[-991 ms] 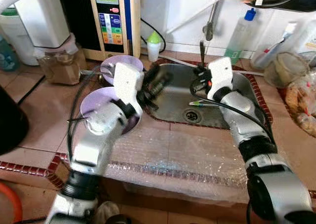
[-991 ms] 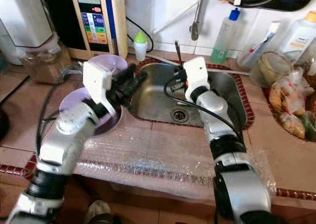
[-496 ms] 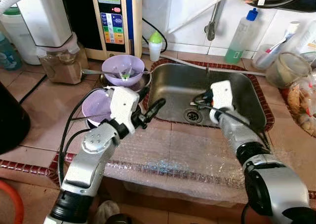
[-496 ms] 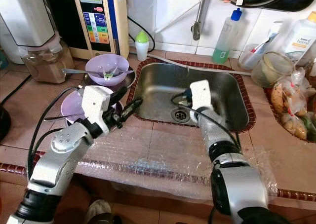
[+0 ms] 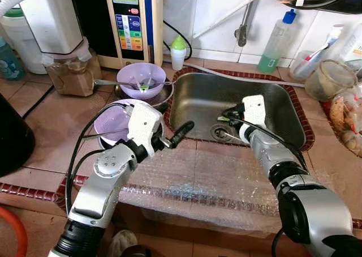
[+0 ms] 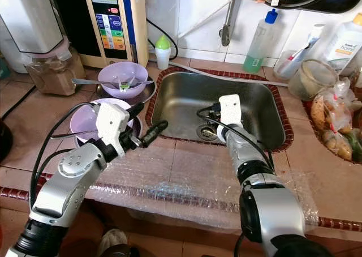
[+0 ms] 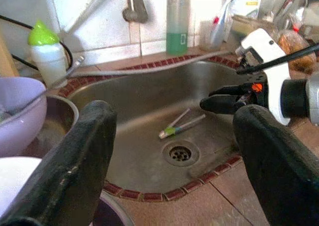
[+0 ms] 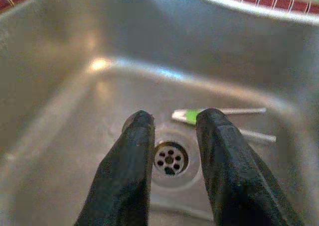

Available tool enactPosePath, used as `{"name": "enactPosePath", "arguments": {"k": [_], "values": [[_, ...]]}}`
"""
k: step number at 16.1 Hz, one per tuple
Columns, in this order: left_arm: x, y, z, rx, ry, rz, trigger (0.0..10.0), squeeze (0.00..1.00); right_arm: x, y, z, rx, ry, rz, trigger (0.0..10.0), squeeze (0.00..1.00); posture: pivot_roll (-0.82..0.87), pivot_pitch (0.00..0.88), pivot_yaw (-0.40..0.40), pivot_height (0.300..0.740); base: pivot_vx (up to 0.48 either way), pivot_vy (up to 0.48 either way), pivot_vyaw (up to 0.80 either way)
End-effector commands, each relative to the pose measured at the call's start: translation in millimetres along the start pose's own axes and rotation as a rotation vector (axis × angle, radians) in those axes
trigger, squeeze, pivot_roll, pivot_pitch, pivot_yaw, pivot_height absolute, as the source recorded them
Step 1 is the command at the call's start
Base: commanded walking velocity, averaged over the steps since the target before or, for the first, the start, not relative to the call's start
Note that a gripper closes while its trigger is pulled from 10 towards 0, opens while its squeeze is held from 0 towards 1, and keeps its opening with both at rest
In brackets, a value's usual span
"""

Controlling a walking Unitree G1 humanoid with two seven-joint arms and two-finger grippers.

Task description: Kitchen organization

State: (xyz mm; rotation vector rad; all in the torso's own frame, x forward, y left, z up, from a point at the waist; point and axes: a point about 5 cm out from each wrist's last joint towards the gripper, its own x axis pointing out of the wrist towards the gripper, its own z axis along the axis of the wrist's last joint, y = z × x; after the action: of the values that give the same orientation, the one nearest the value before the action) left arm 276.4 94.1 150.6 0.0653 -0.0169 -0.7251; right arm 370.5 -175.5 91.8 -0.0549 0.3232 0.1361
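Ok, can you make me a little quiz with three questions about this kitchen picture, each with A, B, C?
1. Where do the thin utensils with the green band lie?
A. In the purple bowl
B. On the bottom of the steel sink, near the round drain
C. On the bubble wrap

2. What colour is the liquid in the clear bottle with the blue cap?
A. Green
B. Red
C. Yellow

3. How are the right gripper fingers?
A. Clamped on a spoon
B. Holding a sponge
C. Apart, with nothing between them

Answers: 1 B, both wrist views show them on the sink floor beside the drain. 2 A, the bottle by the wall looks green inside. 3 C, the right wrist view shows a bare gap above the drain.
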Motion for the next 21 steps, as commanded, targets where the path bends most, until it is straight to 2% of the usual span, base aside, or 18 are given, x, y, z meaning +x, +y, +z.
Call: {"name": "enactPosePath", "arguments": {"k": [1, 3, 4, 5, 6, 8, 10, 11, 15, 16, 21], "values": [[-0.2, -3.8, 3, 0.014, 0.004, -0.025, 10.0, 1.0, 0.0, -2.4, 1, 0.041, 0.002, -0.017, 10.0, 1.0, 0.04, 0.0, 0.002, 0.74, 0.0, 0.0, 0.0], [-1.1, -2.4, 4, 0.03, 0.005, -0.005, 10.0, 1.0, -0.2, -2.0, 6, 0.044, -0.052, -0.023, 10.0, 1.0, 0.04, 0.0, 0.002, 0.74, 0.0, 0.0, 0.0], [-0.7, 4.6, 5, 0.073, 0.006, 0.088, 10.0, 1.0, -0.5, 1.4, 16, 0.059, -0.134, -0.012, 10.0, 1.0, 0.04, 0.0, 0.002, 0.74, 0.0, 0.0, 0.0], [-1.3, 9.6, 7, 0.085, -0.009, 0.162, 10.0, 0.41, -2.7, 2.4, 23, 0.069, -0.205, -0.014, 10.0, 1.0, 0.04, 0.0, 0.0, 0.74, 0.0, 0.0, 0.0], [-2.8, 11.8, 9, 0.088, -0.028, 0.221, 10.0, 0.0, -5.7, 3.7, 26, 0.07, -0.26, -0.012, 10.0, 1.0, 0.04, 0.0, -0.002, 0.74, 0.0, 0.0, 0.0], [-6.0, 7.5, 6, 0.093, -0.029, 0.257, 10.0, 0.0, -16.1, 3.6, 26, 0.036, -0.33, 0.003, 10.0, 0.98, 0.05, 0.0, -0.004, 0.74, 0.0, 0.0, 0.0], [-9.2, 1.8, 3, 0.106, -0.031, 0.278, 10.0, 0.0, -29.5, 0.2, 18, 0.033, -0.357, -0.001, 10.0, 0.0, 0.04, 0.0, -0.006, 0.74, 0.0, 0.0, 0.0], [-10.3, 0.3, 3, 0.132, -0.042, 0.297, 10.0, 0.0, -39.6, 0.5, 15, 0.04, -0.38, 0.001, 10.0, 0.0, 0.04, 0.0, -0.006, 0.74, 0.0, 0.0, -0.48], [-11.8, -0.7, 6, 0.155, -0.077, 0.327, 10.0, 0.0, -52.8, 7.8, 11, 0.061, -0.403, 0.008, 10.0, 0.0, 0.03, 0.0, -0.007, 0.74, 0.0, 0.0, -0.43], [-11.4, -1.0, 6, 0.151, -0.079, 0.324, 10.0, 0.0, -55.5, 12.5, 11, 0.053, -0.406, 0.027, 10.0, 0.0, 0.03, 0.0, -0.006, 0.74, 0.0, 0.0, 0.0], [-10.9, 0.2, 4, 0.137, -0.081, 0.311, 10.0, 0.0, -60.7, 14.8, 11, 0.066, -0.394, 0.014, 10.0, 0.0, 0.02, 0.0, 0.003, 0.74, 0.0, -0.06, 0.0]]}}
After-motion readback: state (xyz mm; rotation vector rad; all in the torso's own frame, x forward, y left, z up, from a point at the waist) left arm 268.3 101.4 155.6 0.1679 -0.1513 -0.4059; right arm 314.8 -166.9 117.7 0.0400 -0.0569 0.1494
